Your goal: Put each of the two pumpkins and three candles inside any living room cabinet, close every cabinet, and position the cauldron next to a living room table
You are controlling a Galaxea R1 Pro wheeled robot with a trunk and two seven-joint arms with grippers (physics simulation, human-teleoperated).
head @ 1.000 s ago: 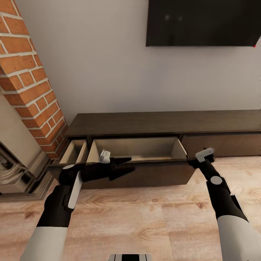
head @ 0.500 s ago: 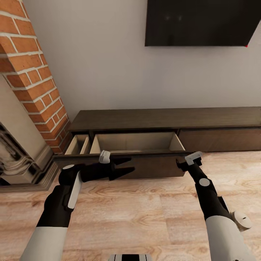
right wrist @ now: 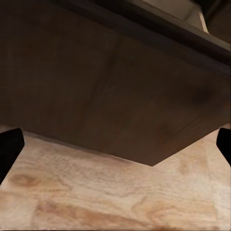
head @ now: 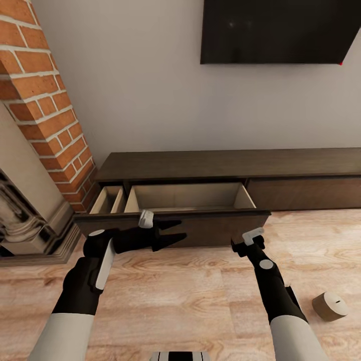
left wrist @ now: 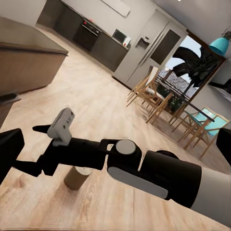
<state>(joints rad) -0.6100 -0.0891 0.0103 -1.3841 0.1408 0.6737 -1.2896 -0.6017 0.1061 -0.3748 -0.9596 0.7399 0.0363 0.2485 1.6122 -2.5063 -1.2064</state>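
Note:
The long, low dark-brown cabinet (head: 225,169) stands against the wall with two drawers pulled out: a wide one (head: 190,198) with a bare pale interior and a narrow one (head: 108,200) left of it. My left gripper (head: 173,231) hovers open in front of the wide drawer's front, pointing right. Lower and just off that front's right end, my right gripper (head: 236,248) is open; its wrist view looks at the dark drawer front (right wrist: 96,86) between its fingertips (right wrist: 9,149). One candle (head: 329,306) stands on the floor at my right, also seen behind my right arm (left wrist: 77,177).
A red-brick and grey fireplace (head: 35,150) juts out at the left, close to the narrow drawer. A black TV (head: 276,30) hangs on the wall above the cabinet. Wooden floor (head: 190,296) lies open before me. Dining chairs (left wrist: 154,96) stand far behind.
My right arm has drawn back from the wide drawer's right corner, toward me and to the left. That uncovered the candle on the floor. The view shifted slightly at first; my left arm held still.

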